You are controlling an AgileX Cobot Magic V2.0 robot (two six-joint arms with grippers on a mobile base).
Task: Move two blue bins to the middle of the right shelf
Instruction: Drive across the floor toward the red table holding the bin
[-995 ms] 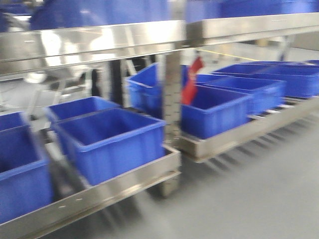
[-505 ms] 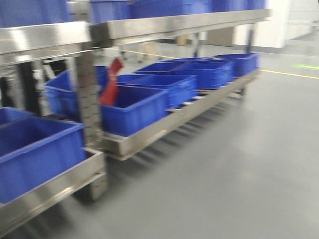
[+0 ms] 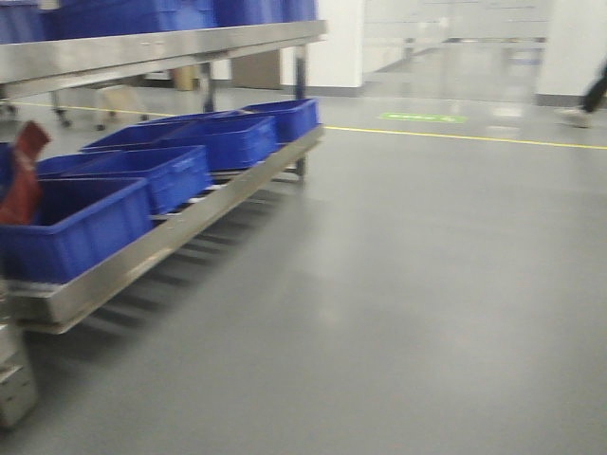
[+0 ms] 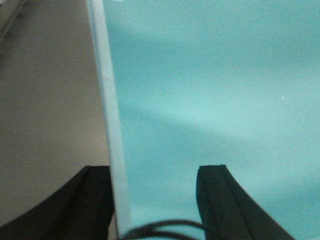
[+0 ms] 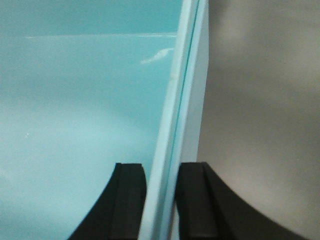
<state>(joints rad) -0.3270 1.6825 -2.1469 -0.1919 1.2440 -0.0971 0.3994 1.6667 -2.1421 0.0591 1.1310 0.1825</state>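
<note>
Exterior front-facing view is pretty smeary, but here's what I can make out. Most of it is smooth grey polished floor (image 3: 398, 313). A thin yellow painted line (image 3: 474, 138) runs across the far side, with a green floor marking (image 3: 422, 118) just beyond it. A long stainless steel shelf rack (image 3: 123, 261) sits along the left. A row of deep blue rectangular plastic bins (image 3: 71, 232) lines its lower deck from the near end up to the far corner, packed close together. More blue sits on the upper deck (image 3: 142, 52). A red tag-like thing (image 3: 24, 175) sticks up at the left edge by the nearest bin, too blurred for me to identify. There's a white pillar (image 3: 334, 43) behind the rack's far end, and at the right edge what looks like somebody's dark leg (image 3: 596, 85).

Left wrist view: the left gripper (image 4: 155, 170) straddles the upright rim of a pale turquoise plastic bin (image 4: 215, 90). The outer black finger (image 4: 80, 205) sits right against the outside of the rim. The inner finger (image 4: 225, 205) is inside the bin, with a strip of wall showing between it and the rim. I honestly can't tell if it's clamping.

Right wrist view: the right gripper (image 5: 160, 167) has both black fingers (image 5: 125, 205) squeezed in tight on either side of a matching rim, so it's gripping the bin wall. Bare floor shows past the outer side in both wrist views. I can't say whether both are on one bin.
</note>
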